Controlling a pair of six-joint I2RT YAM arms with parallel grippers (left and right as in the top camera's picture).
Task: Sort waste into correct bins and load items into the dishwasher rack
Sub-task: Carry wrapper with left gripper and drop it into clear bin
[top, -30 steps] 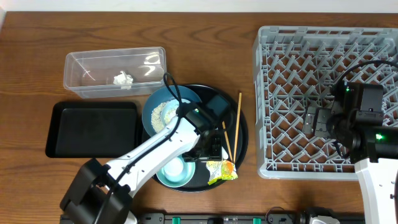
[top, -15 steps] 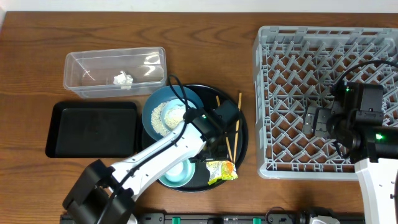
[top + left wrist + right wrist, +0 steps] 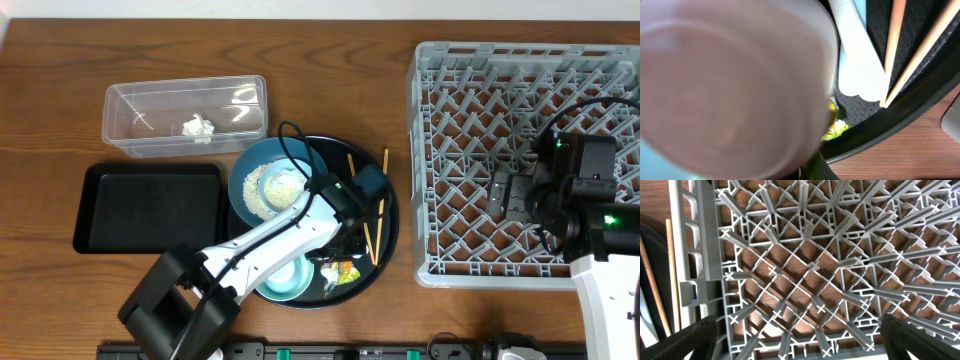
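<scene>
On the round black tray (image 3: pixel 392 215) my left gripper (image 3: pixel 345 262) is shut on the yellow-green snack wrapper (image 3: pixel 343 273), which peeks out beside a blurred pale bowl (image 3: pixel 725 85) in the left wrist view. The white spoon (image 3: pixel 855 60) and two wooden chopsticks (image 3: pixel 382 195) lie just right of it. A teal bowl (image 3: pixel 280 282) sits at the tray's front. The dark-blue bowl (image 3: pixel 245 180) holds white rice (image 3: pixel 270 187). Above the grey dishwasher rack (image 3: pixel 470 100), my right gripper (image 3: pixel 510 195) hangs open and empty over the lattice (image 3: pixel 805 275).
At the back left a clear tub (image 3: pixel 140 130) holds a crumpled white tissue (image 3: pixel 198 127). The shallow black rectangular tray (image 3: pixel 150 208) lies in front of it. The left arm stretches from the front edge across the round tray.
My left gripper has moved down to the wrapper and closed on it; the wrapper has shifted slightly left and bunched up. The right arm is unchanged.
</scene>
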